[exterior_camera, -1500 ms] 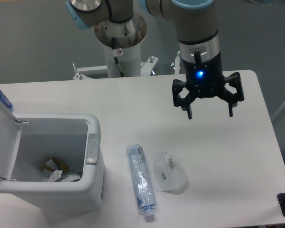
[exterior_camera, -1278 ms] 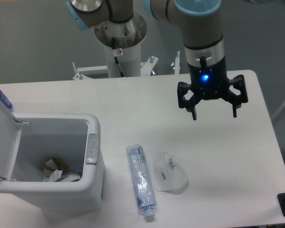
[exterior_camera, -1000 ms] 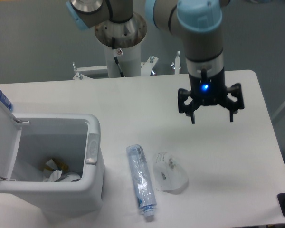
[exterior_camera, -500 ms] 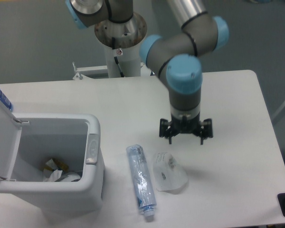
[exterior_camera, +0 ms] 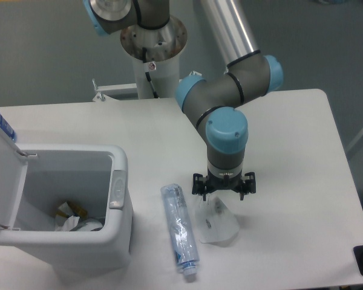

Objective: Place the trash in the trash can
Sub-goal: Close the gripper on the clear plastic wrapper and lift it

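A: Where does the pincer (exterior_camera: 223, 192) hang?
B: Right over the wrapper (exterior_camera: 215, 221) on the counter (exterior_camera: 290, 181), fingers spread wide, nothing held.
A: And the bottle (exterior_camera: 179, 229)?
B: Just left, lengthwise toward the camera, beside the open trash can (exterior_camera: 72, 254).

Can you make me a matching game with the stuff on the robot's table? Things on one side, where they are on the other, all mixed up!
Things:
1. crushed bottle
2. crumpled wrapper
3. trash can
4. gripper

Places or states:
A. lid flipped up, some scraps inside
B. open, right above the wrapper
C. lying flat between the bin and the wrapper
D. on the table under the robot's fingers

Pairs: 1-C, 2-D, 3-A, 4-B
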Motion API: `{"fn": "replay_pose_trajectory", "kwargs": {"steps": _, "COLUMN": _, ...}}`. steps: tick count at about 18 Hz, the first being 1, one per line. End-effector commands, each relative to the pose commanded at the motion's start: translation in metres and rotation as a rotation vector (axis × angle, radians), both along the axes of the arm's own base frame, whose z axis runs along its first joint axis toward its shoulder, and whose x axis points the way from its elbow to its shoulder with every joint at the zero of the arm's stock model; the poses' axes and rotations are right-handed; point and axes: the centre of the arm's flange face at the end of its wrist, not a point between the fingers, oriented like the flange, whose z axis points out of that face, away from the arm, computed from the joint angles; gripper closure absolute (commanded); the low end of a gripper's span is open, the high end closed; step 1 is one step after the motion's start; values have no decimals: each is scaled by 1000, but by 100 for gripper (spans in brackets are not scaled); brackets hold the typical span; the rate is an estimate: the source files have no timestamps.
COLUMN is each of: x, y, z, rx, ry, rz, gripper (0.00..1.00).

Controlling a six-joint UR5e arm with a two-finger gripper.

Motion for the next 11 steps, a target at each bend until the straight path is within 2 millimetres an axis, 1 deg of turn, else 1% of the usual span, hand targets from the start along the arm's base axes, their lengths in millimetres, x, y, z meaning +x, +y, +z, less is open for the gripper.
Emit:
{"fn": "replay_pose_trajectory", "kwargs": {"steps": 1, "x": 0, "y": 0, "z": 0, "rx": -1, "ry": 1, "rz": 2, "gripper": 46}}
{"fn": "replay_pose_trajectory", "kwargs": {"steps": 2, "x": 0, "y": -1, "z": 0, "rx": -2, "ry": 2, "rz": 3, "gripper": 63}}
{"fn": "replay_pose_trajectory", "kwargs": {"steps": 3, "x": 0, "y": -1, "z": 0, "rx": -2, "ry": 2, "rz": 3, "gripper": 77}}
{"fn": "replay_pose_trajectory", "kwargs": {"steps": 4, "x": 0, "y": -1, "z": 0, "rx": -2, "ry": 2, "rz": 3, "gripper": 83}}
{"fn": "replay_pose_trajectory", "kwargs": {"steps": 6, "x": 1, "y": -1, "z": -1, "rx": -5, "ry": 0, "rz": 5, "gripper": 84}}
{"fn": "replay_pose_trajectory", "kwargs": {"steps": 10, "x": 2, "y": -2, "z": -3, "rx": -5, "ry": -5, "rz": 23, "gripper": 94}}
{"fn": "replay_pose_trajectory", "kwargs": {"steps": 11, "x": 2, "y": 0, "z": -6, "rx": -6, "ry": -8, "rz": 29, "gripper": 96}}
